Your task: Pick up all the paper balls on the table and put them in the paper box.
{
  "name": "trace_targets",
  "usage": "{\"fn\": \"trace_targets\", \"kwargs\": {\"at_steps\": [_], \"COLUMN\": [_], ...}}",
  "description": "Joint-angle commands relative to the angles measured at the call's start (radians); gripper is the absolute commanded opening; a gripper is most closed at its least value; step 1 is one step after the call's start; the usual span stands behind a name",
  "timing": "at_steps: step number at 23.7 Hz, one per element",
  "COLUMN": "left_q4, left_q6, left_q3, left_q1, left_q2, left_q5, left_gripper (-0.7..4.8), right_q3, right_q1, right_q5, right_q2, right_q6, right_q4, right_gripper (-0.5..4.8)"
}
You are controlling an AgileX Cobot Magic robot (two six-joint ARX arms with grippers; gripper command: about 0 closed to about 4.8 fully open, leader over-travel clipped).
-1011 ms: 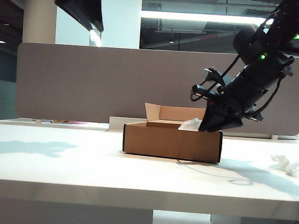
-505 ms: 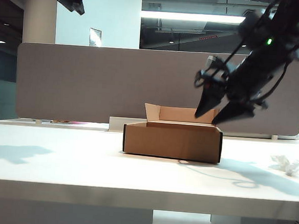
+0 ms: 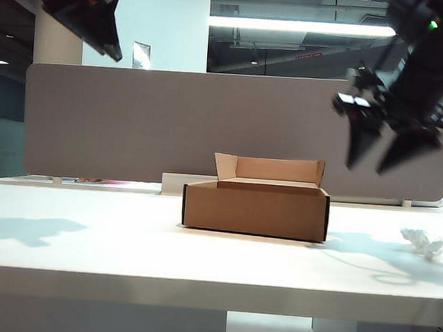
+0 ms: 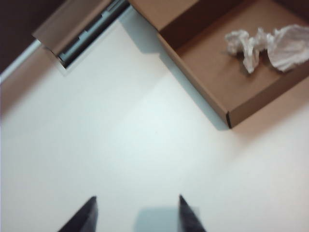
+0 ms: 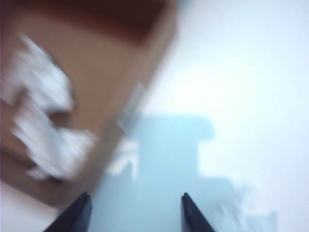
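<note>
Change since earlier frame: the right tool [image 3: 389,159] has been lifted out of the paper box [image 3: 255,209] and swung toward the right edge, its jaws now spread and empty; the wad it carried is gone from between them.
Exterior view: the left tool [image 3: 101,40] hangs high at upper left; one paper ball [image 3: 427,243] lies on the surface [image 3: 87,240] at far right, well apart from the box.
Left wrist view: the left tool [image 4: 136,212] is seen part-open, holding nothing; paper balls [image 4: 268,46] rest inside the box [image 4: 212,72].
Right wrist view: blurred; the right tool [image 5: 135,210] stands wide over the surface beside the box.
Step in hand: transit to the remaining wad.
Next move: descent with jaws wide over that wad is judged necessary.
</note>
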Motion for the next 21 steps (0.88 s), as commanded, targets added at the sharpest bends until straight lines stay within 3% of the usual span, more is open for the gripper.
{"fn": "trace_targets", "kwargs": {"at_steps": [1, 6, 10, 13, 21], "left_q4": [0.025, 0.053, 0.076, 0.082, 0.086], "left_q6": [-0.004, -0.011, -0.011, -0.011, -0.011], "left_q3": [-0.018, -0.065, -0.092, -0.092, -0.093], "left_q1": [0.001, 0.001, 0.001, 0.001, 0.001], "left_q2": [-0.007, -0.011, -0.011, -0.012, -0.012], "left_q5": [0.006, 0.04, 0.04, 0.04, 0.04], "left_gripper": [2.06, 2.06, 2.06, 2.06, 2.06], "right_q3": [0.001, 0.0, -0.002, -0.002, -0.002], "right_q1": [-0.024, -0.044, -0.044, -0.045, -0.044], "right_q5": [0.006, 0.024, 0.054, 0.161, 0.177], "right_q2": [0.024, 0.084, 0.11, 0.11, 0.11], "right_q6": [-0.005, -0.013, -0.018, -0.018, -0.018], "right_q4": [-0.068, -0.104, -0.113, -0.111, -0.103], "right_gripper": [2.64, 3.71, 3.73, 3.73, 3.73]}}
